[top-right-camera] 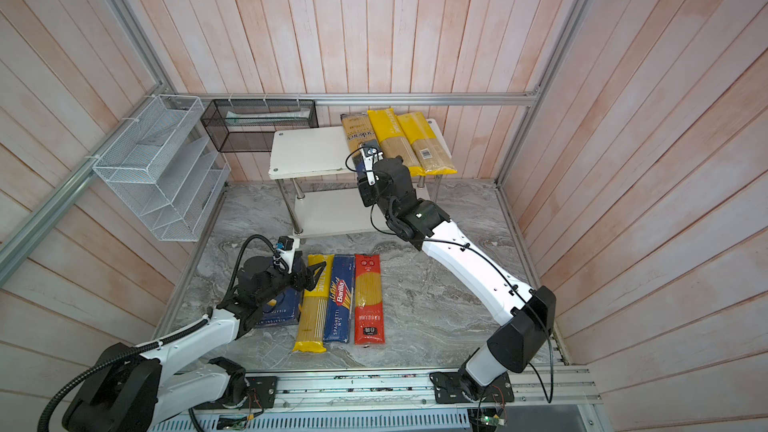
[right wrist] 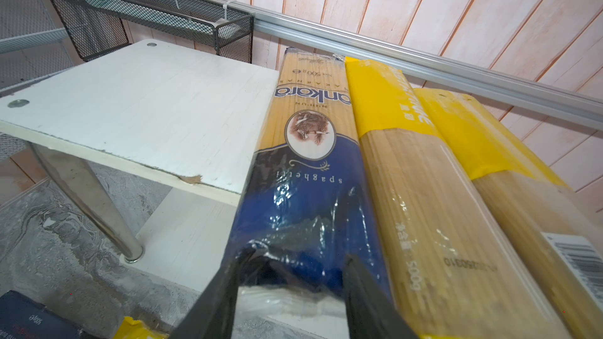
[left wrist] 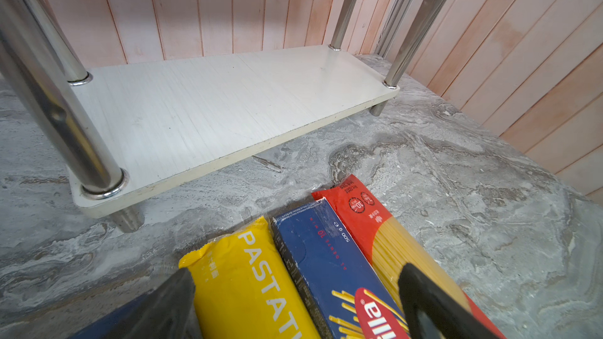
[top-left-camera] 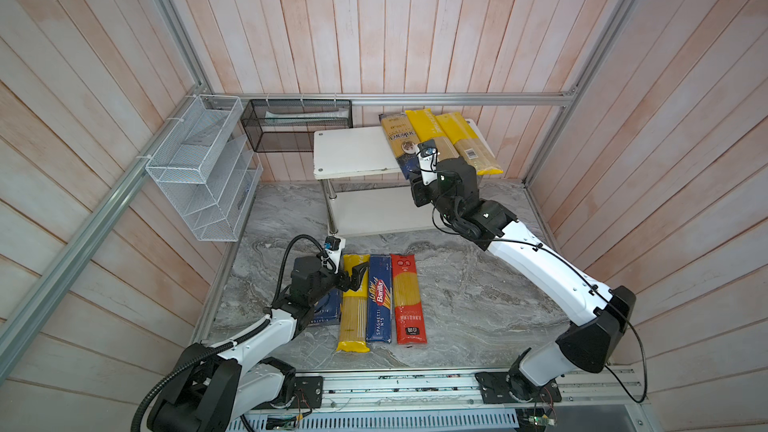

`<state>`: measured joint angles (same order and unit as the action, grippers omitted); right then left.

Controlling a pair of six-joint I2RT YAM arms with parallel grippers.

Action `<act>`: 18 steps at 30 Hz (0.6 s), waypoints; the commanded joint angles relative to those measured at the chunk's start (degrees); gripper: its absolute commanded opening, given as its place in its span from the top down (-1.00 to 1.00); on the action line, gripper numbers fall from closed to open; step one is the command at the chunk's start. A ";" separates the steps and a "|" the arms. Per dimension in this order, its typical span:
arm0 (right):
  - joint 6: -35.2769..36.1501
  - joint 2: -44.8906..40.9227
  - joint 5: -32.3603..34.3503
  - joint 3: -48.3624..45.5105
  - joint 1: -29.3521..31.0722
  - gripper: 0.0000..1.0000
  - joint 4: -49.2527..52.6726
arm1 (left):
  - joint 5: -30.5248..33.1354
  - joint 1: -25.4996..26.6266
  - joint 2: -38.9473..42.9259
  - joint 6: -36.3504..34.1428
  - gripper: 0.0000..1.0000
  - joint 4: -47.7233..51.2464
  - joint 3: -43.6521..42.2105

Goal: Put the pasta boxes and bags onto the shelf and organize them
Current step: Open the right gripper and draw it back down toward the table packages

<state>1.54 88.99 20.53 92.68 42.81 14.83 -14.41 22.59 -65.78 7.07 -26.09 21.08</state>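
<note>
Your right fingers [right wrist: 368, 298] are clamped on the near end of the navy bag [right wrist: 303, 171]. It lies on the shelf's [top-left-camera: 353, 151] top board toward its right end, overhanging the front edge, with two yellow bags [top-left-camera: 432, 135] side by side nearer the right edge. Your left fingers [left wrist: 427, 304] stand apart, empty, above a third yellow bag [top-left-camera: 353, 313] and the spaghetti box [top-left-camera: 379, 301]. These lie in a row with the red bag [top-left-camera: 409, 301] and the rigatoni box [top-left-camera: 330, 311] toward the table's [top-left-camera: 478, 305] front edge, left of middle.
</note>
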 commanded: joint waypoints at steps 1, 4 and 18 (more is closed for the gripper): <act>-0.65 -1.76 0.36 -0.63 0.78 -0.02 2.17 | 1.22 0.44 0.92 -0.92 -0.99 -0.15 -0.49; -1.11 -2.61 2.00 0.25 0.87 -0.03 3.26 | 2.19 0.39 1.77 -0.74 -0.99 -1.06 -1.30; -3.16 -20.46 -8.11 -17.04 6.85 -0.08 3.25 | 0.92 0.37 3.06 -0.63 -0.99 2.55 0.48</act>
<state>-0.67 71.20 15.49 78.83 47.72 16.60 -13.39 22.85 -63.42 7.09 -25.71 20.53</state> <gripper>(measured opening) 0.538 0.995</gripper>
